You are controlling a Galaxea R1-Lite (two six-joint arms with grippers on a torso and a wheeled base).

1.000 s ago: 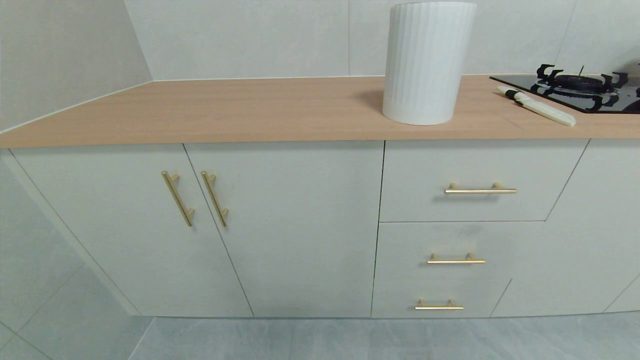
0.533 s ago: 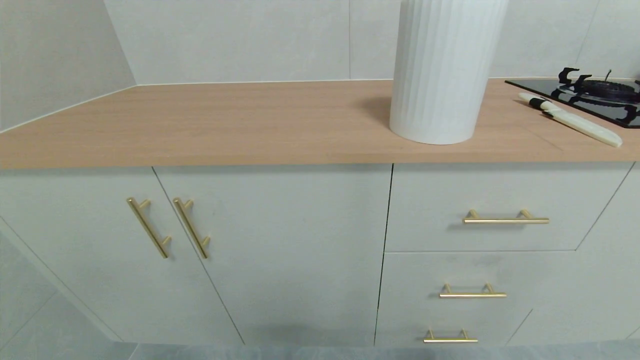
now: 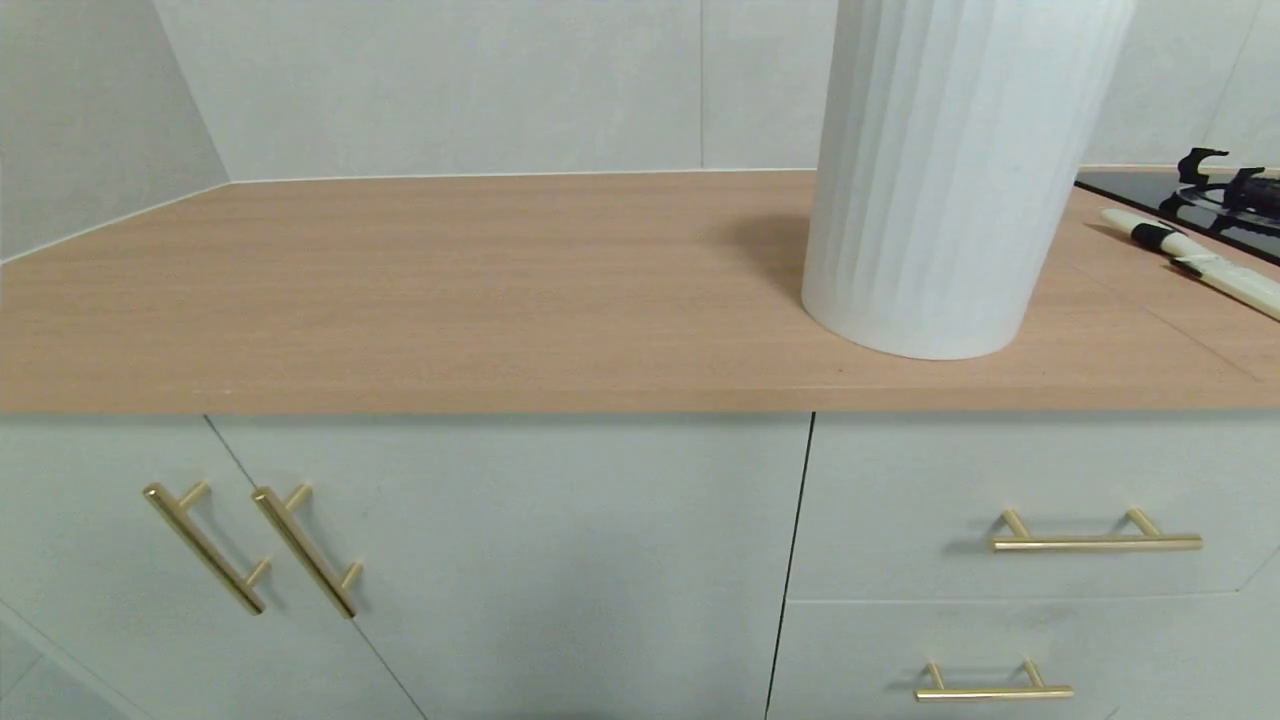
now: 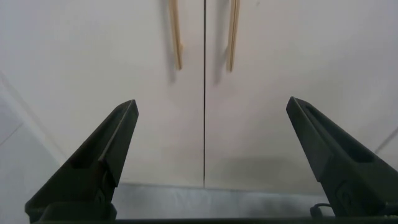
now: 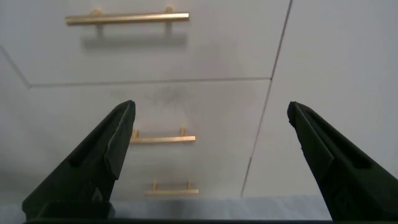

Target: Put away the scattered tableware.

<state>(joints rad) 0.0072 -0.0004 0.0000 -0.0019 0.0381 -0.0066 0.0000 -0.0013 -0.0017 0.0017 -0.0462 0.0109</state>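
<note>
Pale tiled walls (image 3: 450, 90) rise behind the wooden countertop (image 3: 450, 290); below it sit grey brass-handled cabinet doors (image 3: 550, 560) and drawers (image 3: 900, 480).

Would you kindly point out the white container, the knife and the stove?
white container (image 3: 940, 200), head view, ribbed side
knife (image 3: 1218, 276), head view, blade
stove (image 3: 1140, 188), head view, black glass top

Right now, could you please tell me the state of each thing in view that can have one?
Cupboard doors: both shut.
Top drawer: shut.
Second drawer: shut.
White tub: upright on the counter.
Knife: lying flat on the counter, right of the tub.
Left pincer: open, empty.
Right pincer: open, empty.
</note>
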